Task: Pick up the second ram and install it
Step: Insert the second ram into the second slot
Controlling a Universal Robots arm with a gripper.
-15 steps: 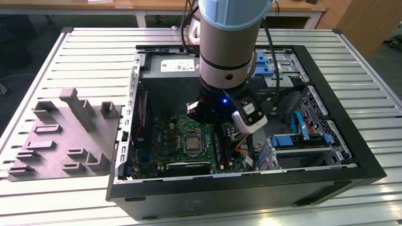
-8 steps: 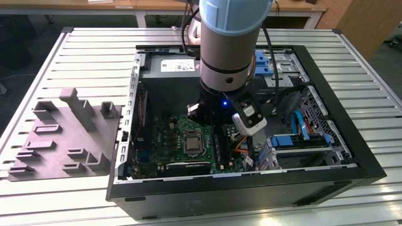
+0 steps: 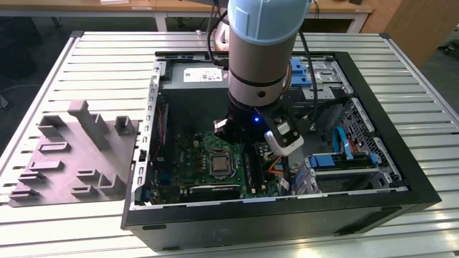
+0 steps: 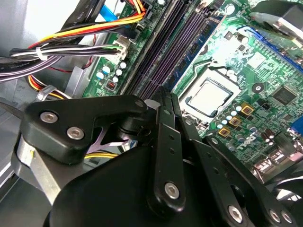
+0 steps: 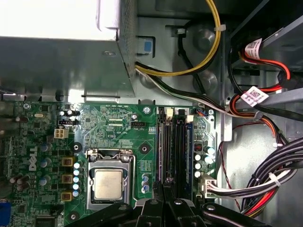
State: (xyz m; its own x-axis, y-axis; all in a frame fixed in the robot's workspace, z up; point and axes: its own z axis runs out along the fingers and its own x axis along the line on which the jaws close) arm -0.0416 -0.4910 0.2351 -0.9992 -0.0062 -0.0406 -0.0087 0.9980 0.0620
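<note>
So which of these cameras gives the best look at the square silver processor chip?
The first wrist view: the processor faces that camera squarely, its whole metal top in sight. The second wrist view shows the processor at a slant. The exterior view shows the processor as a small, far-off square.

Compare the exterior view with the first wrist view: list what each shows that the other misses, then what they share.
The exterior view adds the grey holder tray on the slatted table at the exterior view's left, and the arm reaching into the computer case. The first wrist view adds the yellow cable and the black cable bundle beside the board. Both show the green motherboard, its CPU socket and the memory slots.
</note>
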